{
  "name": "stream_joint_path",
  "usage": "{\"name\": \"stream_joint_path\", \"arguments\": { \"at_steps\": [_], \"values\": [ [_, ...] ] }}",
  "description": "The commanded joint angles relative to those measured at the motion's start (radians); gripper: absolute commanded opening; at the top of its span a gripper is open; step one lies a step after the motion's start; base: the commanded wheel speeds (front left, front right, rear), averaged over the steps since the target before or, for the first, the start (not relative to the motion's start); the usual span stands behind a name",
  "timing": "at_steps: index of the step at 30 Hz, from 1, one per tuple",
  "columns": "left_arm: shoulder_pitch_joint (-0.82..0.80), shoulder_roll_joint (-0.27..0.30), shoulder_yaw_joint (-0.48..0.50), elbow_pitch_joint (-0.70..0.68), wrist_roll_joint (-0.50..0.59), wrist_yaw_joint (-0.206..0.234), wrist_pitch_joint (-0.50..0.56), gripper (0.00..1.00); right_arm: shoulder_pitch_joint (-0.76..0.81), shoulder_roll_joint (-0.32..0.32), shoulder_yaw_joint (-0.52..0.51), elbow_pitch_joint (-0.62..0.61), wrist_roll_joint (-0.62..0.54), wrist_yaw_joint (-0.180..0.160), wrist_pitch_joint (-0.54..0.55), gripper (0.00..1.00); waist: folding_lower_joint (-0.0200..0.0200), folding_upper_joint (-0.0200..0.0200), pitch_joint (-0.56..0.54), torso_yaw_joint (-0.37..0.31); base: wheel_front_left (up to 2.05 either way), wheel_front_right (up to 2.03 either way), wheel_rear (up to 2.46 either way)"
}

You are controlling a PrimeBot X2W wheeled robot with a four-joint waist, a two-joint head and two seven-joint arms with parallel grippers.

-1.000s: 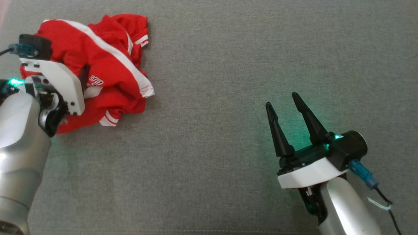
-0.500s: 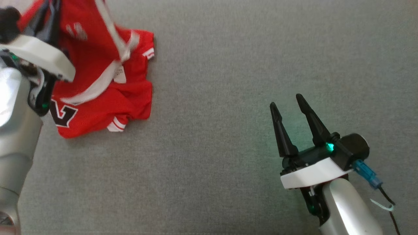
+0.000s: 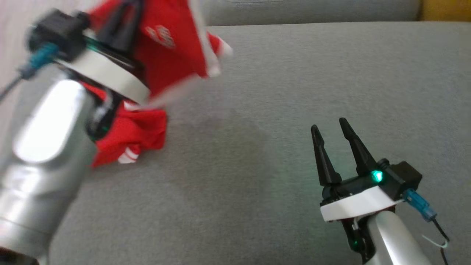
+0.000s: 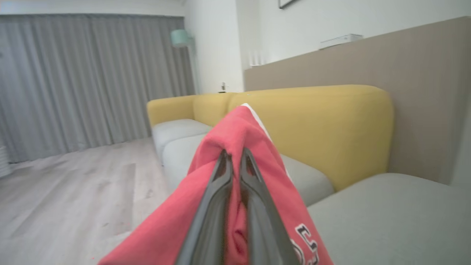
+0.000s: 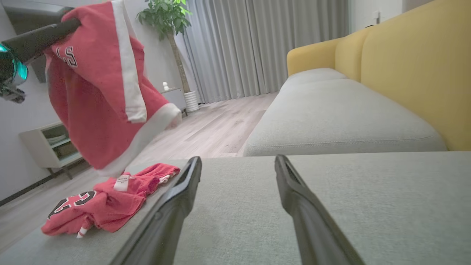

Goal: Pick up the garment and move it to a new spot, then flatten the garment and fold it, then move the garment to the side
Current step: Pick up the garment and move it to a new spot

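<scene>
At the left, the left gripper (image 3: 123, 18) is clamped tight on a fold of the red garment (image 3: 173, 55). Its two dark fingers are pinched together with cloth bunched between and around them, which the left wrist view shows close up. The garment is a jersey with white bands and black lettering. It hangs from that single pinch above the left end of the grey seat cushion (image 3: 265, 110), while another red garment lies crumpled on the cushion with a white tag (image 5: 121, 183) showing. It looks light, thin and wholly limp: it drapes straight down from the hold and will likely swing and keep no shape of its own. A pinch in mid-fold like this one serves for carrying but would probably set it down in a heap. For flattening, the white-banded edges seem the better holds, taken at two corners at once, since the doubled trim gives the fingers something firm. The knit does not look slippery or fragile, and the likelier trouble is catching several layers together. Further right lies plain cushion. At the far right, the right gripper (image 3: 329, 123) hovers low with its fingers spread wide and nothing between them, well apart from the garment.
</scene>
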Motion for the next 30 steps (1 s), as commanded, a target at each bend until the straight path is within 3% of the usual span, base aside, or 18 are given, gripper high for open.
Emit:
{"name": "stream_joint_path", "arguments": {
  "at_steps": [1, 7, 14, 15, 16, 17, 22, 30],
  "values": [
    [-0.042, 0.022, 0.028, -0.041, -0.003, 0.005, 0.005, 0.0, -0.033, -0.002, 0.02, -0.04, 0.007, -0.001, -0.011, 1.0, 0.0001, 0.0, 0.007, -0.03, 0.0, 0.0, 0.0],
    [-0.019, -0.039, -0.04, -0.11, 0.001, 0.01, 0.051, 0.0, -0.06, -0.002, 0.022, -0.071, 0.028, -0.001, -0.011, 1.0, 0.0001, 0.0, 0.047, -0.157, 0.0, 0.0, 0.0],
    [-0.032, -0.139, -0.116, -0.079, 0.007, 0.01, 0.063, 0.0, -0.064, -0.002, 0.032, -0.124, 0.044, -0.001, -0.011, 1.0, 0.0001, 0.0, 0.094, -0.306, 0.0, 0.0, 0.0],
    [-0.035, -0.154, -0.126, -0.066, 0.005, 0.009, 0.065, 0.27, -0.063, -0.002, 0.031, -0.132, 0.047, -0.001, -0.011, 1.0, 0.0001, 0.0, 0.1, -0.32, 0.0, 0.0, 0.0],
    [-0.037, -0.169, -0.136, -0.05, -0.002, 0.008, 0.069, 0.91, -0.062, -0.002, 0.025, -0.139, 0.049, -0.001, -0.011, 1.0, 0.0001, 0.0, 0.106, -0.33, 0.0, 0.0, 0.0],
    [-0.043, -0.178, -0.148, -0.034, -0.001, 0.007, 0.072, 1.0, -0.061, -0.002, 0.019, -0.144, 0.052, -0.001, -0.011, 1.0, 0.0001, 0.0, 0.111, -0.337, 0.0, 0.0, 0.0],
    [-0.082, -0.168, -0.158, 0.021, 0.014, 0.004, 0.036, 1.0, -0.051, -0.002, -0.003, -0.158, 0.057, -0.001, -0.011, 1.0, 0.0001, 0.0, 0.123, -0.321, 0.0, 0.0, 0.0],
    [-0.033, -0.066, -0.104, 0.042, 0.025, 0.046, -0.062, 1.0, -0.03, -0.002, -0.017, -0.138, 0.044, -0.001, -0.011, 1.0, 0.0001, 0.0, 0.071, -0.192, 0.0, 0.0, 0.0]
  ]
}}
